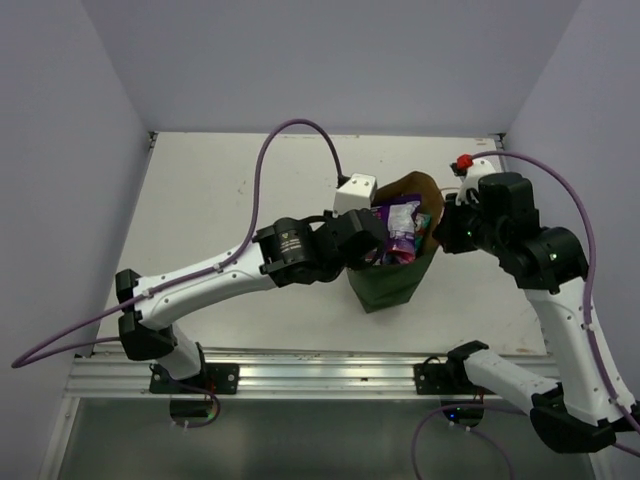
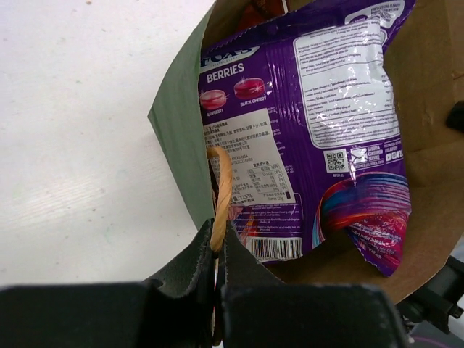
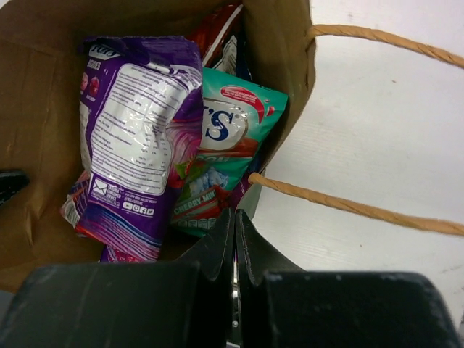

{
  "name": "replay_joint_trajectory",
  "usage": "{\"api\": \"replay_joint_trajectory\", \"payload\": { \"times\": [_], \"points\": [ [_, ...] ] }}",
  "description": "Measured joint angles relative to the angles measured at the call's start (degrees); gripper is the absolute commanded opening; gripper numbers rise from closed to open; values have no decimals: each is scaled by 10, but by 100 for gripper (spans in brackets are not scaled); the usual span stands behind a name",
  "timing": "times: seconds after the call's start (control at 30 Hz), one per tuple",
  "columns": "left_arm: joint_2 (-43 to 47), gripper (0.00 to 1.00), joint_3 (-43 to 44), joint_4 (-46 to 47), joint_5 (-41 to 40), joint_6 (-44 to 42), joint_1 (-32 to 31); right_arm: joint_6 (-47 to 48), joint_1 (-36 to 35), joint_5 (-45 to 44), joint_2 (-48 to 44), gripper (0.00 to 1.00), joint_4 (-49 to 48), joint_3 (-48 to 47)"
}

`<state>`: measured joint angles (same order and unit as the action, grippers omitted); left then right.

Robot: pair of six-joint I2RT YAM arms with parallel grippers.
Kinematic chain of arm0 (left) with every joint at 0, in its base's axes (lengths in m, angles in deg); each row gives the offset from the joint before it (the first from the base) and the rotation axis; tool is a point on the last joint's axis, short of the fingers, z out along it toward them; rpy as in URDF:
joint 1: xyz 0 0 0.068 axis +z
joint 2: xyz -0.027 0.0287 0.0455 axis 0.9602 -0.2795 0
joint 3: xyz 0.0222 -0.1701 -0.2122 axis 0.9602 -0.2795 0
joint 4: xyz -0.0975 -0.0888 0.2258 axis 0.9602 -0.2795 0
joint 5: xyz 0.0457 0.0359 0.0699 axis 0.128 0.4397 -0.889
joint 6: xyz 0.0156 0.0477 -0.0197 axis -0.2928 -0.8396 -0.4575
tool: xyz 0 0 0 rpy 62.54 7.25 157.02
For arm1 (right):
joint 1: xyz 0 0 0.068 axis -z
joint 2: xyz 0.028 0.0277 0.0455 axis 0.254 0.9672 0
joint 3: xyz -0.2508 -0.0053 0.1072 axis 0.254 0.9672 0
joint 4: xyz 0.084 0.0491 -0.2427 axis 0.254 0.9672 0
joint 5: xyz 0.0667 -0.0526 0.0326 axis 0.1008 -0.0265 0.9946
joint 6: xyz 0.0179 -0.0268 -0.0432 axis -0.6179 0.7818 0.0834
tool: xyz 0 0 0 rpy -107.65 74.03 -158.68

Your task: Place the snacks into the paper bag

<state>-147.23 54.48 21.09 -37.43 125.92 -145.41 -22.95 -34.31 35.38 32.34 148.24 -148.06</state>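
Note:
The paper bag [image 1: 385,285], dark green outside and brown inside, stands upright right of the table's middle. Several snacks lie inside it: a purple-silver bag [image 2: 319,109] on top, also seen from the right wrist [image 3: 138,130], a teal candy bag [image 3: 225,152] and a red pack [image 3: 217,29] behind. My left gripper [image 1: 366,243] is shut on the bag's left rim and its cord handle [image 2: 220,196]. My right gripper [image 1: 440,232] is shut on the right rim [image 3: 250,203], beside the other cord handle [image 3: 348,206]. The other packets are hidden.
A small red knob [image 1: 463,163] sits on the white mount atop my right wrist. A metal rail [image 1: 320,375] runs along the near edge. Walls close the table on the left, back and right.

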Motion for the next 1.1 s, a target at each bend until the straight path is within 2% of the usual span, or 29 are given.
{"api": "replay_joint_trajectory", "payload": {
  "times": [0.1,0.33,0.47,0.63,0.77,0.8,0.83,0.9,0.93,0.97,1.0,1.03,1.1],
  "points": [
    [24,0,-1,-32,-21,13,0,-5,-45,7,22,0,-13,-7],
    [91,0,-56,-82,-64,46,3,-33,-189,-50,66,0,-38,-7],
    [143,0,-130,-72,-66,60,21,-44,-213,-68,78,0,-49,-7],
    [213,0,-231,-17,-58,59,59,-55,-247,-73,90,0,-78,8],
    [237,0,-285,28,-55,44,75,-59,-255,-82,93,0,-106,45],
    [239,1,-297,42,-54,40,76,-59,-255,-84,93,4,-110,57],
    [239,26,-309,53,-54,35,77,-59,-255,-85,93,10,-113,67],
    [238,47,-323,76,-56,25,79,-60,-255,-88,92,21,-125,80],
    [238,69,-324,84,-56,16,79,-59,-255,-93,89,27,-132,85],
    [238,75,-324,94,-56,7,79,-59,-254,-95,88,38,-134,87],
    [238,80,-324,106,-58,3,80,-60,-254,-97,86,41,-135,89],
    [238,90,-322,112,-59,1,80,-59,-254,-97,85,42,-134,89],
    [234,97,-306,116,-65,-13,80,-56,-254,-99,84,42,-134,88]
  ]
}}
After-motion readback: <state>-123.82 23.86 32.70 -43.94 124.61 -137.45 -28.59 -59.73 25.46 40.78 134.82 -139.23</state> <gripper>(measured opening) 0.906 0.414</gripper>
